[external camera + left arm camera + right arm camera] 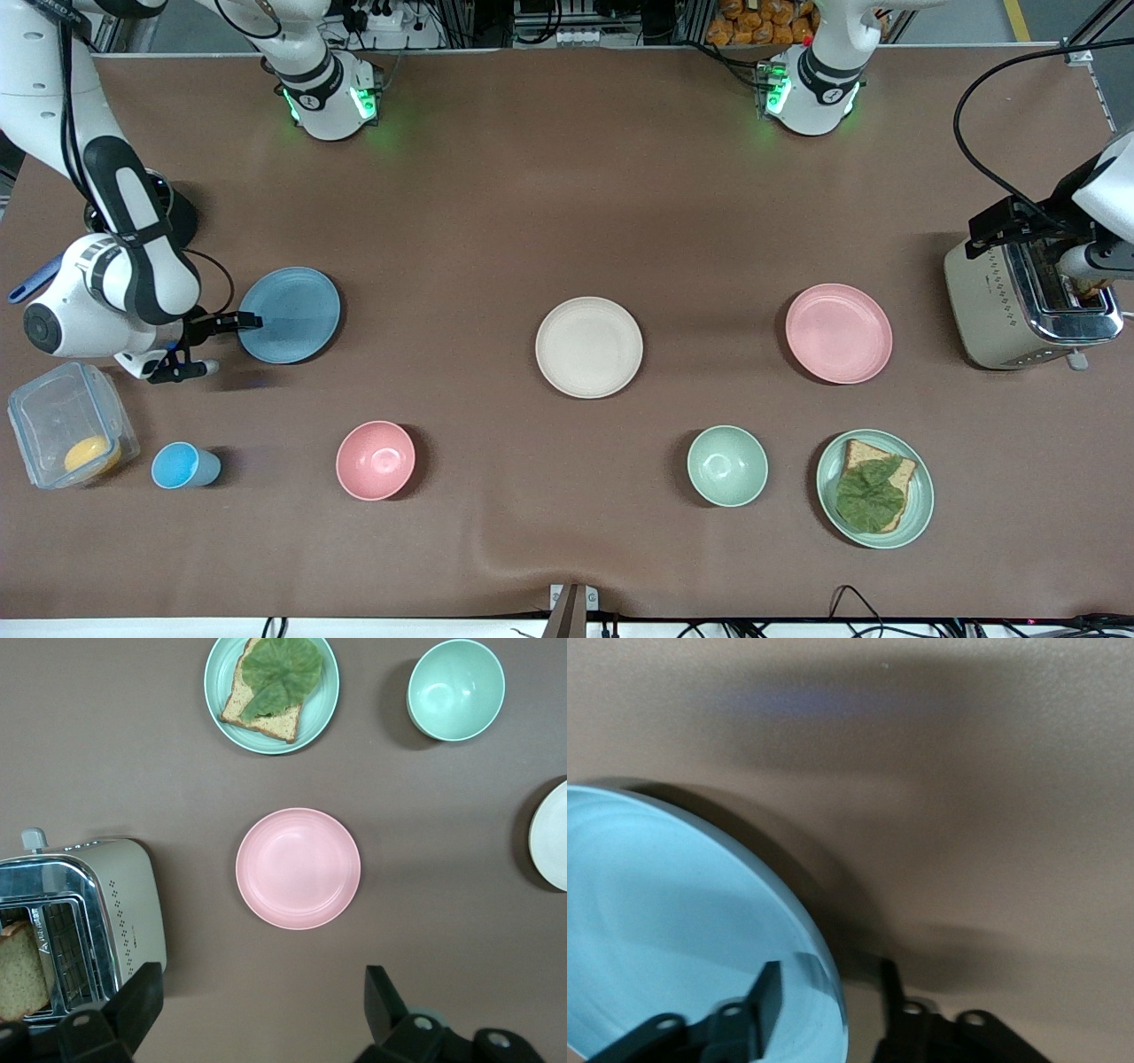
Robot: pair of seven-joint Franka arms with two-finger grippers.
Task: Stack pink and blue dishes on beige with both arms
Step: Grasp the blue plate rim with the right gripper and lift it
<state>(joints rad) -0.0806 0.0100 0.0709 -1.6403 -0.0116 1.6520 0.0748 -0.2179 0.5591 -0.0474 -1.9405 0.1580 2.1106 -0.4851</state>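
the right gripper [232,322] sits low at the right arm's end of the table, its two dark fingers straddling the rim of the light blue flat round plate [290,315] — one finger over the plate's face, one outside the edge. the jaws are part-way closed; whether they already pinch the rim cannot be told. in the right wrist view the light blue flat round plate [673,930] looks tilted, with a dark shadow under its raised edge. toward the left arm's end from this gripper, the cream-beige flat round plate [589,346] lies flat at the table's middle. the pale pink flat round plate [839,333] follows, lying flat and apart from the beige toaster [1019,301]. the left gripper [257,1010] hangs in the air, fingers spread wide and holding nothing — the pale pink flat round plate [298,868] lies far below and off to one side.
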